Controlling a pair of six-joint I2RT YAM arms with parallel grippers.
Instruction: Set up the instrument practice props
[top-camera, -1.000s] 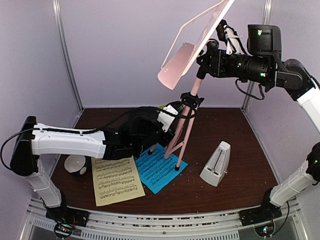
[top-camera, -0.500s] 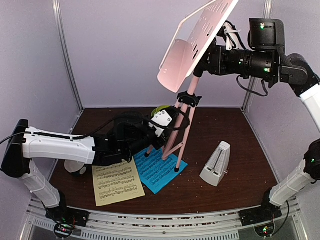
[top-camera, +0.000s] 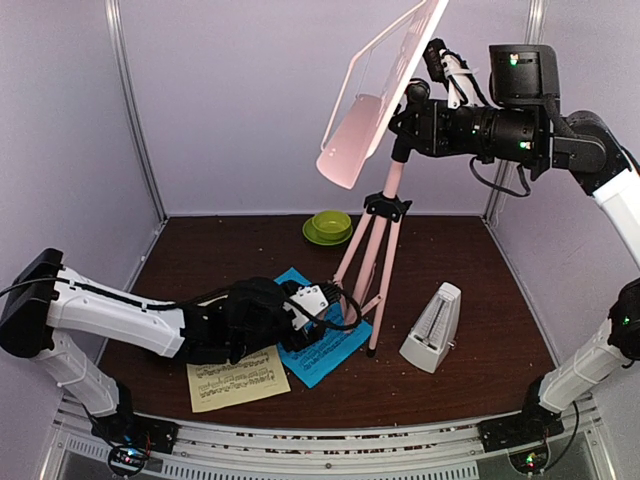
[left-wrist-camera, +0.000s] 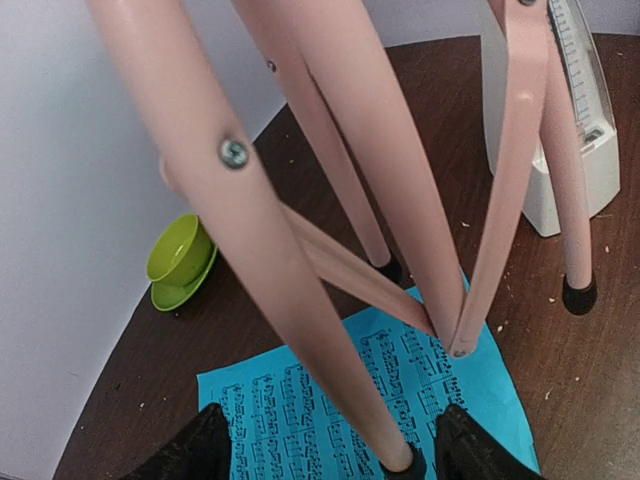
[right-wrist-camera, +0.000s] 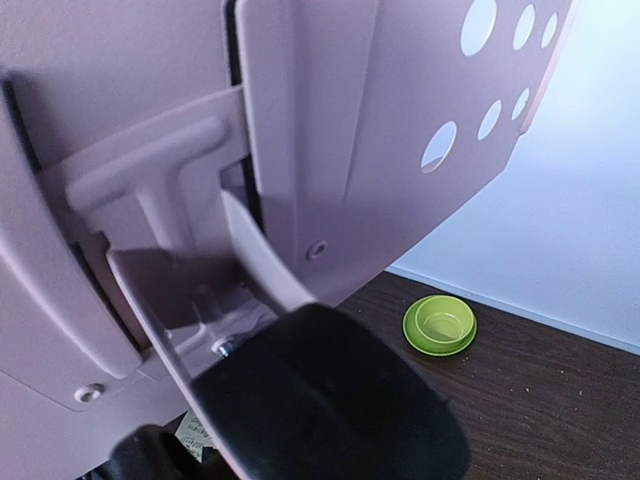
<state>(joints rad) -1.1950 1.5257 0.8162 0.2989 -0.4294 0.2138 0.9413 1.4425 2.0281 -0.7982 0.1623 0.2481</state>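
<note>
The pink music stand (top-camera: 392, 190) hangs upright with its tripod legs (left-wrist-camera: 330, 250) off the table, one foot above the blue sheet-music page (top-camera: 325, 348). My right gripper (top-camera: 408, 112) is shut on the stand's neck just behind the hole-punched desk (right-wrist-camera: 400, 110), with a pink bracket strip passing between its fingers (right-wrist-camera: 330, 400). Down at the table, my left gripper (left-wrist-camera: 330, 460) is open over the blue page (left-wrist-camera: 300, 400), and one stand leg's foot hangs between its fingers without being touched. The pale-yellow page (top-camera: 237, 378) lies to the left. A white metronome (top-camera: 432, 328) stands to the right.
A green bowl on its saucer (top-camera: 330, 226) sits at the back near the wall, behind the stand. My left arm (top-camera: 120, 315) lies low across the front left of the table. Grey walls close in the back and both sides.
My left gripper has let go of the stand's leg, opened, and dropped back toward the table. The stand has swung from leaning to upright, and the desk now tilts more steeply.
</note>
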